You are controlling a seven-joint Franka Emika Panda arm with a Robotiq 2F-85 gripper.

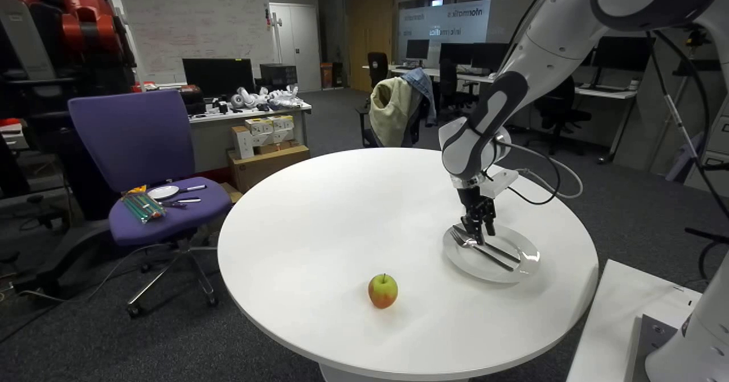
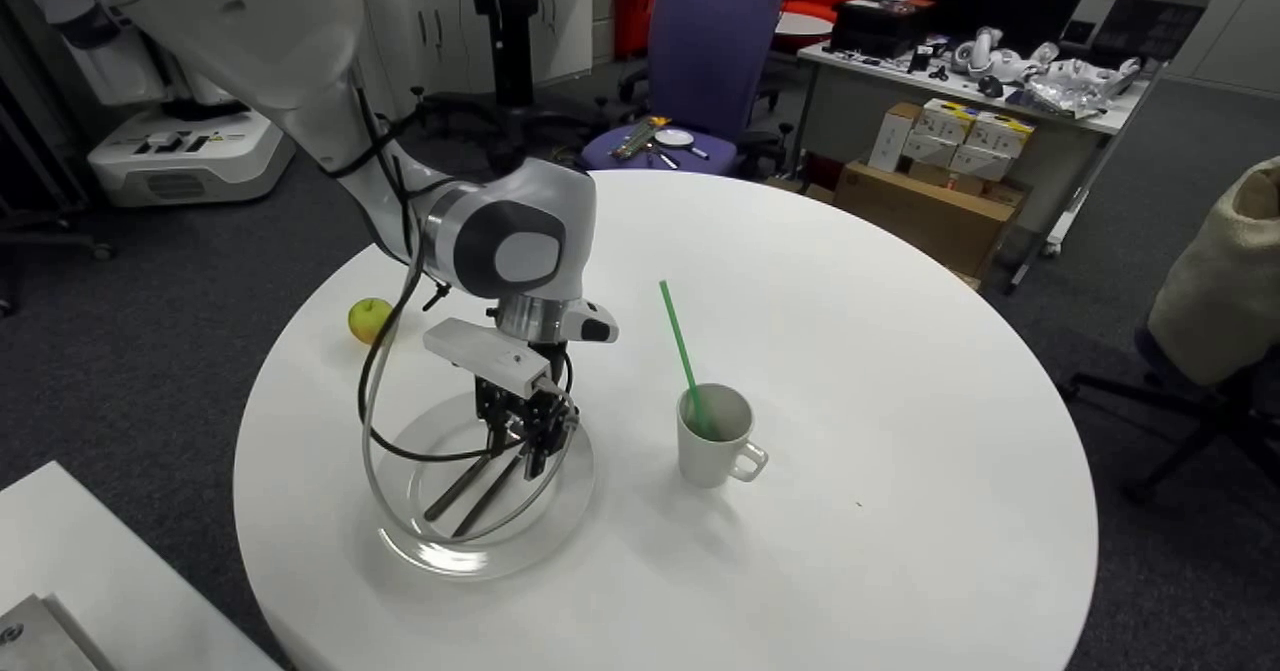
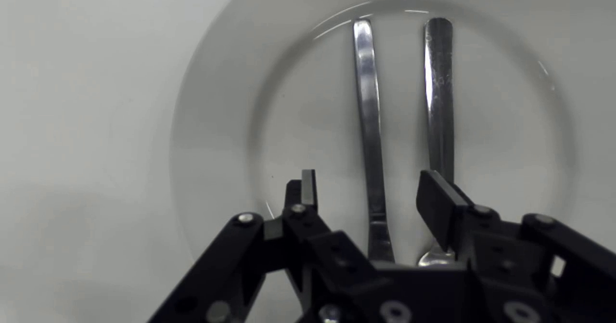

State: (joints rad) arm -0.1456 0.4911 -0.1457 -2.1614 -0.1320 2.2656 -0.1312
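I have the gripper [image 3: 369,188] over a white plate [image 3: 216,135], fingers [image 3: 309,188] parted, grasping nothing, a slim utensil [image 3: 369,116] between them in the wrist view and a second utensil [image 3: 440,92] alongside, both on the plate. Surface: round white table [image 1: 319,217], also bearing an apple [image 1: 383,291] and a mug [image 2: 705,461] with green straw [image 2: 683,346]. Room: dark carpet [image 1: 273,348], purple chair [image 1: 134,140], cluttered desk [image 2: 845,111].

Room lies between plate [image 1: 477,266] and apple [image 1: 383,291], but a mug [image 2: 708,456] obstructs another side.
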